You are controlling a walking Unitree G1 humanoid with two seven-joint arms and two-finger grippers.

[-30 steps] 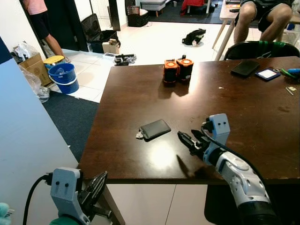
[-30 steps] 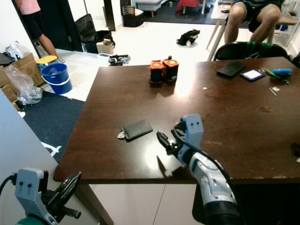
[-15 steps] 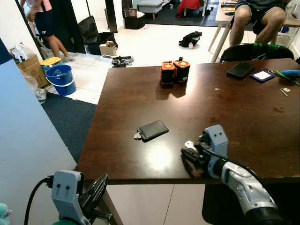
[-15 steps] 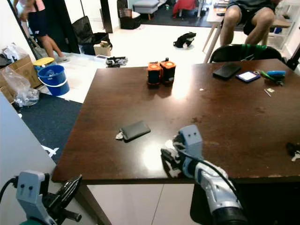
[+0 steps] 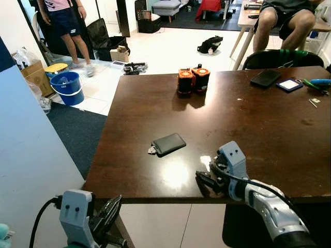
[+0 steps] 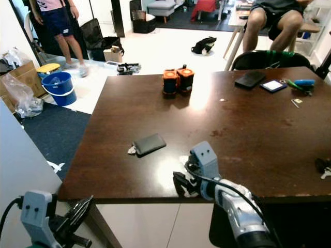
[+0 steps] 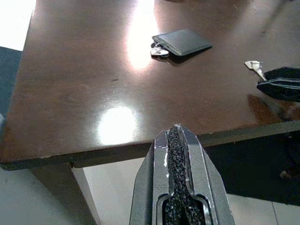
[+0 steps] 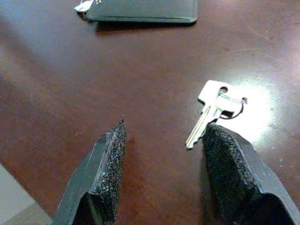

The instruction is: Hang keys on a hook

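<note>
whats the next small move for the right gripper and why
Probably shift the right gripper sideways so the key sits between its fingers, then close. The gripper is open low over the table, but the key lies flat beside one finger, near its tip, not centred in the gap.

Head and wrist views share the table (image 5: 155, 119)

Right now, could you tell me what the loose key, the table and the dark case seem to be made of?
Key: bright silver metal, glinting, on a thin wire ring.
Table: dark brown wood or veneer, glossy; it mirrors the lamps.
Case: matte black, probably leather or plastic.
</note>
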